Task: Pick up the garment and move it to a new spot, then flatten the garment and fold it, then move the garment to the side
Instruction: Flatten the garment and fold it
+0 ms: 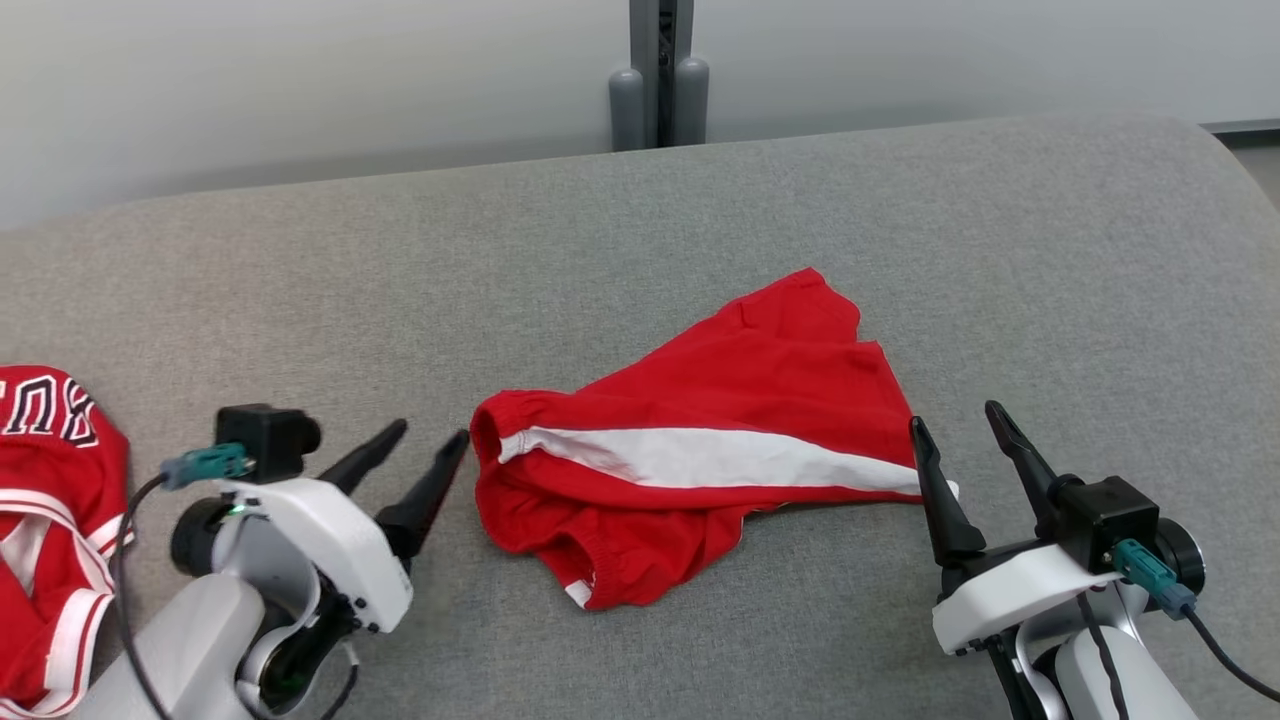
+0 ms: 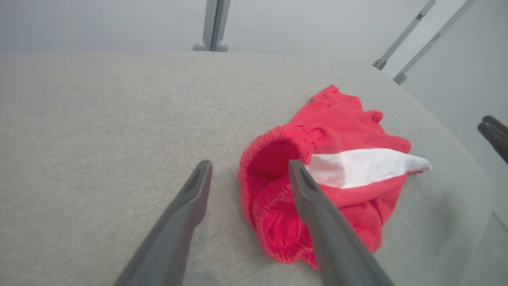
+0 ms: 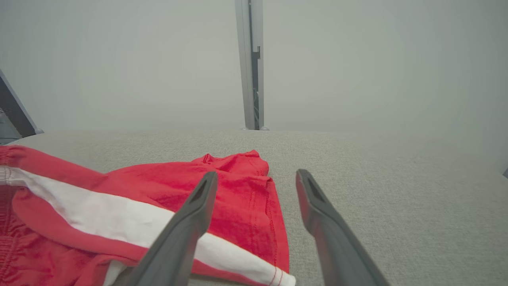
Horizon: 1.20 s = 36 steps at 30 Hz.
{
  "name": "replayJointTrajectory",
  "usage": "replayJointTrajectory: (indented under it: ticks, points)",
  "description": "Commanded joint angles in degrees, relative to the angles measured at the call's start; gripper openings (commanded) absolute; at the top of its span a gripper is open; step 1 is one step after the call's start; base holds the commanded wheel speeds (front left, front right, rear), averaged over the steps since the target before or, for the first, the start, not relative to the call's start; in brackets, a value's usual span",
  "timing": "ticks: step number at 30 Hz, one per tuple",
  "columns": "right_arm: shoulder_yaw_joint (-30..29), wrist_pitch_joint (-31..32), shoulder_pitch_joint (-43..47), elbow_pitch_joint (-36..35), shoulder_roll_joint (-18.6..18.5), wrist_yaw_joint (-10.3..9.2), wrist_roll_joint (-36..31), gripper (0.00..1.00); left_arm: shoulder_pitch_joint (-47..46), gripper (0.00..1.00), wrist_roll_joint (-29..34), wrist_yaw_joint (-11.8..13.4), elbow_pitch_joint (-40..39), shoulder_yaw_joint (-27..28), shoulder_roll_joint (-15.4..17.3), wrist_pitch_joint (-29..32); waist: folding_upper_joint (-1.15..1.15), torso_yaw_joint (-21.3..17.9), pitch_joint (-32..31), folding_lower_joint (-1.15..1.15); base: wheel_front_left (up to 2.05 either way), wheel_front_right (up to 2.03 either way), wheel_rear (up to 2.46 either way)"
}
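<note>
The garment (image 1: 700, 450), red shorts with a white side stripe, lies crumpled in the middle of the grey padded table (image 1: 640, 250). My left gripper (image 1: 435, 432) stands open just left of its elastic waistband, fingers apart and holding nothing. In the left wrist view the waistband opening (image 2: 274, 159) sits between and past the two fingers, and my left gripper (image 2: 250, 167) is open. My right gripper (image 1: 955, 415) is open at the shorts' right end, by the tip of the white stripe. The right wrist view has the leg hem (image 3: 254, 206) between the two fingers of my open right gripper (image 3: 256, 174).
A second red and white garment with dark lettering (image 1: 50, 520) lies at the table's left edge. A grey post (image 1: 660, 70) stands behind the table against a pale wall. Bare grey cloth stretches behind and to the right of the shorts.
</note>
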Motion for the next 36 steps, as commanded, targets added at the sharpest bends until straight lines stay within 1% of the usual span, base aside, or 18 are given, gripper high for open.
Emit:
replayJointTrajectory:
  ticks: [1,4,8,9,12,13,15,18,20,24,25,27,28,30,31,33,36]
  points:
    - [-0.19,-0.29,0.83,-0.42,-0.42,-0.01,-0.03,1.00,0.64,1.00,0.59,0.58,-0.68,0.55,0.59,-1.07,0.00,0.31,-0.33,0.00,0.00,0.00,0.00]
    - [0.07,-0.29,1.03,-1.09,-0.23,-0.01,-0.36,1.00,3.28,1.00,2.69,3.29,-4.09,2.47,1.55,-6.94,0.00,0.81,-0.85,0.00,0.00,0.00,0.00]
    - [0.88,-0.29,2.05,-1.95,0.16,-0.01,-0.53,1.00,7.35,1.00,3.31,7.09,-7.57,7.37,0.57,-17.15,0.00,1.34,-1.67,0.00,0.00,0.00,0.00]
    - [1.10,-0.29,2.25,-2.37,0.30,-0.01,-0.67,1.00,8.22,1.00,3.80,8.23,-8.07,8.58,0.00,-18.78,0.00,1.42,-1.91,0.00,0.00,0.00,0.00]
    - [1.18,-0.29,2.79,-3.82,0.60,-0.01,-0.55,1.00,11.15,1.00,5.84,10.61,-10.33,12.88,-2.99,-20.78,0.00,1.70,-2.71,0.00,0.00,0.00,0.00]
    - [1.06,-0.29,3.17,-4.57,0.69,-0.01,-0.42,1.00,11.96,1.00,6.84,11.33,-11.69,15.44,-4.46,-20.91,0.00,1.80,-2.91,0.00,0.00,0.00,0.00]
    - [0.86,-0.29,3.79,-5.91,0.89,-0.01,-0.01,1.00,14.45,1.00,11.17,11.99,-15.50,20.75,-8.12,-20.95,0.00,1.98,-3.45,0.00,0.00,0.00,0.00]
    - [0.57,-0.29,5.23,-7.46,1.08,-0.01,0.55,1.00,19.66,1.00,18.16,10.97,-18.89,26.02,-13.45,-20.83,0.00,2.00,-4.55,0.00,0.00,0.00,0.00]
    - [0.24,-0.29,6.37,-8.06,1.13,0.00,1.21,1.00,22.35,1.00,22.52,9.55,-19.79,27.33,-16.12,-20.84,0.00,2.02,-5.55,0.00,0.00,0.00,0.00]
    - [-0.41,-0.29,8.97,-8.97,1.27,0.00,2.19,1.00,27.12,1.00,28.19,7.49,-19.23,28.81,-19.39,-20.85,0.00,2.15,-7.22,0.00,0.00,0.00,0.00]
    - [-0.58,-0.29,9.66,-9.18,1.29,0.00,2.44,1.00,28.03,1.00,29.01,6.93,-18.99,29.12,-20.00,-20.84,0.00,2.20,-7.48,0.00,0.00,0.00,0.00]
    - [-0.94,-0.29,10.96,-9.92,1.29,-0.01,3.31,1.00,29.44,1.00,31.07,6.66,-18.56,29.70,-20.64,-20.84,0.00,2.31,-8.00,0.00,0.00,0.00,0.00]
    - [-0.89,-0.29,12.41,-10.08,1.32,0.00,3.89,1.00,30.69,1.00,32.94,6.35,-18.00,29.95,-20.92,-20.85,0.00,2.41,-8.75,0.00,0.00,0.00,0.00]
    - [-1.62,-0.29,13.87,-10.44,1.24,0.00,4.74,1.00,31.40,1.00,35.88,6.76,-18.27,30.21,-21.13,-20.86,0.00,2.54,-9.53,0.00,0.00,0.00,0.00]
    - [-1.62,-0.29,13.87,-10.44,1.24,0.00,4.74,1.00,31.40,1.00,35.88,6.76,-18.27,30.21,-21.13,-20.86,0.00,2.54,-9.53,0.00,0.00,0.00,0.00]
    - [-2.37,-0.29,14.99,-10.99,1.26,0.00,5.11,1.00,32.40,1.00,39.21,7.55,-18.67,30.22,-21.28,-20.85,0.00,2.48,-9.96,0.00,0.00,0.00,0.00]
    - [-2.93,-0.29,16.11,-11.48,1.31,0.00,4.70,1.00,33.26,1.00,42.06,8.21,-19.26,30.30,-21.33,-20.85,0.00,2.30,-10.16,0.00,0.00,0.00,0.00]
